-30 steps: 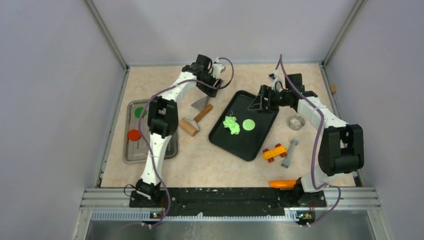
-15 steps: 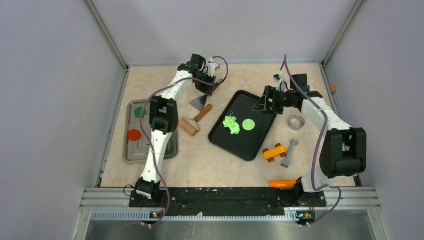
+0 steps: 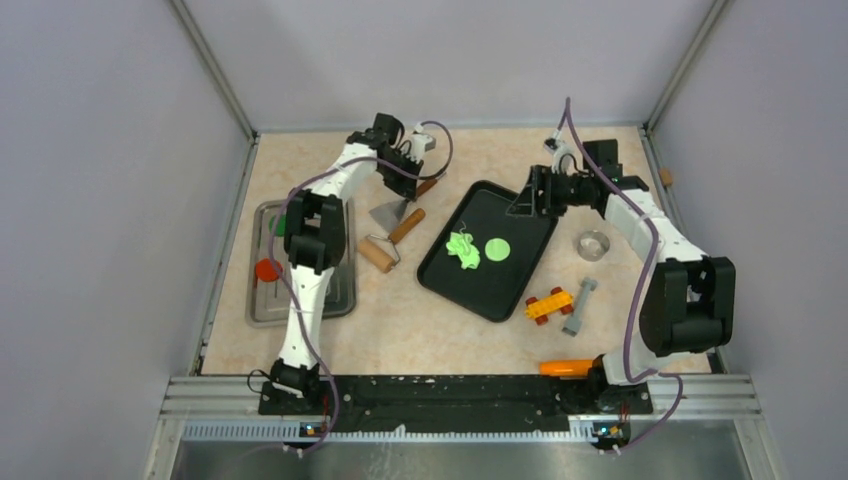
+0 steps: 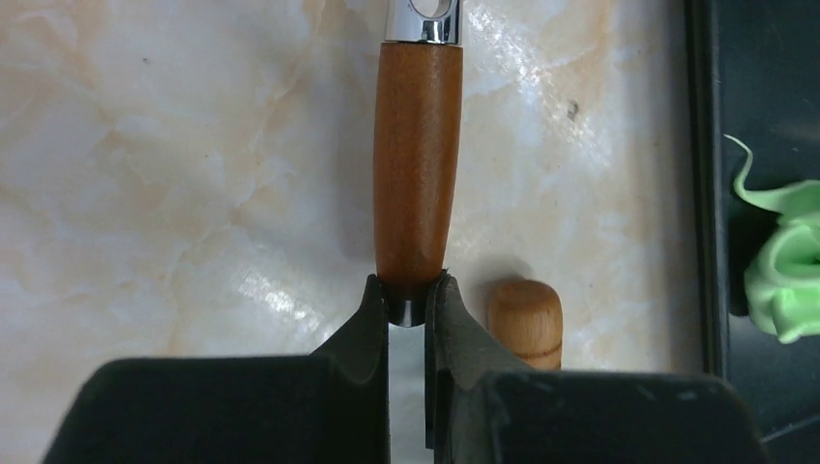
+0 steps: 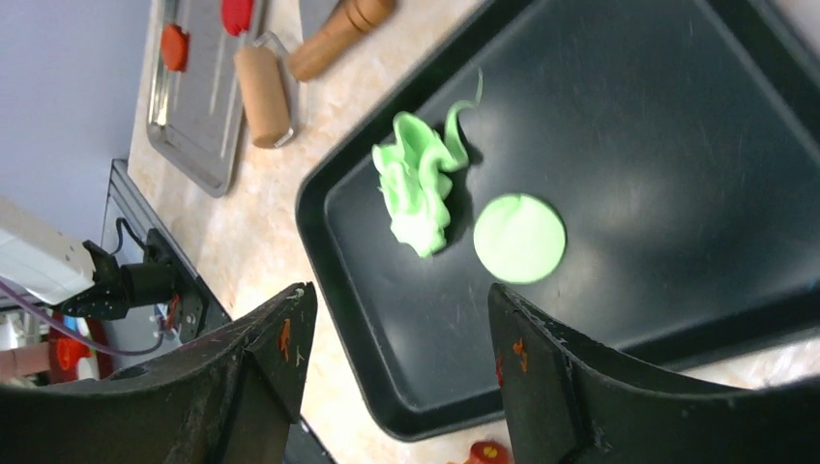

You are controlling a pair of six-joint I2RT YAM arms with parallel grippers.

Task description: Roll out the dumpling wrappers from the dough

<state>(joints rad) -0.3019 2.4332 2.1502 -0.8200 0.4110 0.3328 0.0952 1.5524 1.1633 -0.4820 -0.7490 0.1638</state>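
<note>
- Our left gripper (image 4: 408, 292) is pinched shut on the scraper (image 4: 416, 164), at the dark neck where the wooden handle meets the blade. We judge that the step in hand is picking up this tool.
- To do it well, we would lift straight up with the blade level, because the roller (image 4: 525, 324) has its handle just beside our fingers.
- Our right gripper (image 5: 398, 295) hangs open and empty above the far right of the black tray (image 5: 677, 145).
- The dough (image 5: 418, 188) is a ragged, folded lime-green scrap that looks soft. Just right of it lies the dumpling wrapper (image 5: 519, 238), a thin, smooth, flat disc. Both are on the tray.
- The scraper's handle is smooth turned wood with a shiny metal cap. The table (image 4: 145, 145) is glossy and marbled.
</note>
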